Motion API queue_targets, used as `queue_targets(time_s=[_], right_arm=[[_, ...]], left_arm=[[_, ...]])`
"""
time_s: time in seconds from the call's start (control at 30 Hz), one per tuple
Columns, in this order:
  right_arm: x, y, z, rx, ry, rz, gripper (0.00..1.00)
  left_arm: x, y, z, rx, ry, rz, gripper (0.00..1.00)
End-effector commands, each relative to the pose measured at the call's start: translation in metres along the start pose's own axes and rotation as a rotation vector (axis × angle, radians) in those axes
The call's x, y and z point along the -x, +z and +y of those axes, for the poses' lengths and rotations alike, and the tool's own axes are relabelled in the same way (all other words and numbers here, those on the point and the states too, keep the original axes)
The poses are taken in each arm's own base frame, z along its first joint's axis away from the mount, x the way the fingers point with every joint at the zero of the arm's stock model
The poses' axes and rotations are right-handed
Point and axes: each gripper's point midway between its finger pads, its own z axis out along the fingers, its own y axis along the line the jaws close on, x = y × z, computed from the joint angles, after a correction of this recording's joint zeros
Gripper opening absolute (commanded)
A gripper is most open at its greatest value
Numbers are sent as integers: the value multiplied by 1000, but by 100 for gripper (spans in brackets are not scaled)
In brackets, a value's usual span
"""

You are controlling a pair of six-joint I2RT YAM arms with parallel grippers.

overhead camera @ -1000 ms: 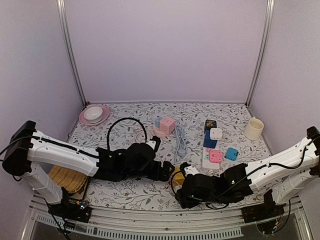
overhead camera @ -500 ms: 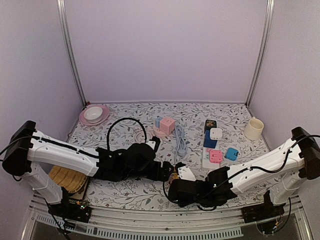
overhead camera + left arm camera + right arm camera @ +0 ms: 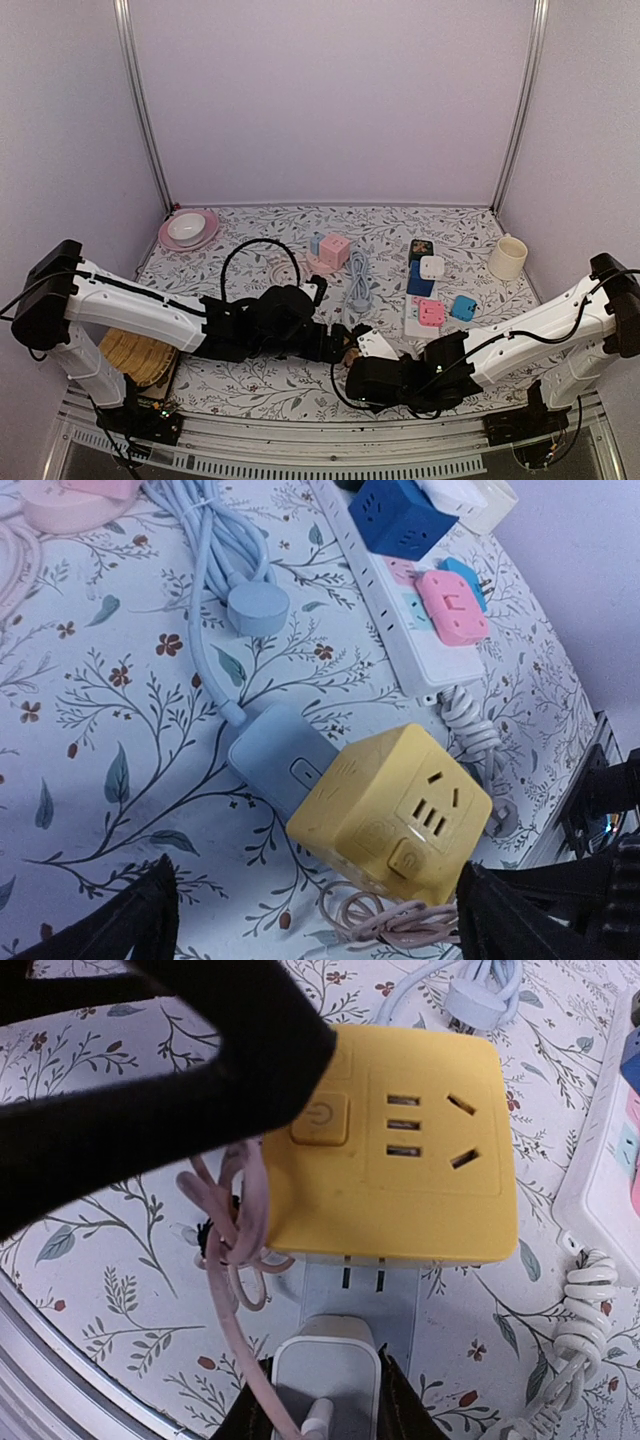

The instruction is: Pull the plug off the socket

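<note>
**Right gripper (image 3: 368, 362) clenched white plug (image 3: 376, 345) beside yellow socket (image 3: 349, 352)**
Top: both sat at the table's (image 3: 250, 385) 6 o'clock. Left wrist: glossy, round-cornered plastic cube lay between the left gripper's (image 3: 315, 872) spread fingers. Right wrist: boxy plug at socket's 6 o'clock, no prongs showing.

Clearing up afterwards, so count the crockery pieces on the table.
3: a pink plate at the far left corner, a white bowl sitting on it, and a cream mug at the far right. Others may be hidden.
</note>
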Motion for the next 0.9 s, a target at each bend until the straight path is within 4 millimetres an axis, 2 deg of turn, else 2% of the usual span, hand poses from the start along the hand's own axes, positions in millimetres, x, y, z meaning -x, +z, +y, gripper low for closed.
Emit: queue_targets(time_s=[0.0,0.37,0.67,0.87], right_arm=[[16,-8,-3,12,-69,-76,13],[11,-4,2,35,-10,-53,14],[34,-13,-7,32,58,-117,14],[52,-22,-4,72,72,-172,14]], left_arm=[[2,14,-5,-18,-12,15,97],[-2,34,-4,-2,-5,51,97],[-18,49,15,90,8,107,97],[-29,55,26,139,10,139,97]])
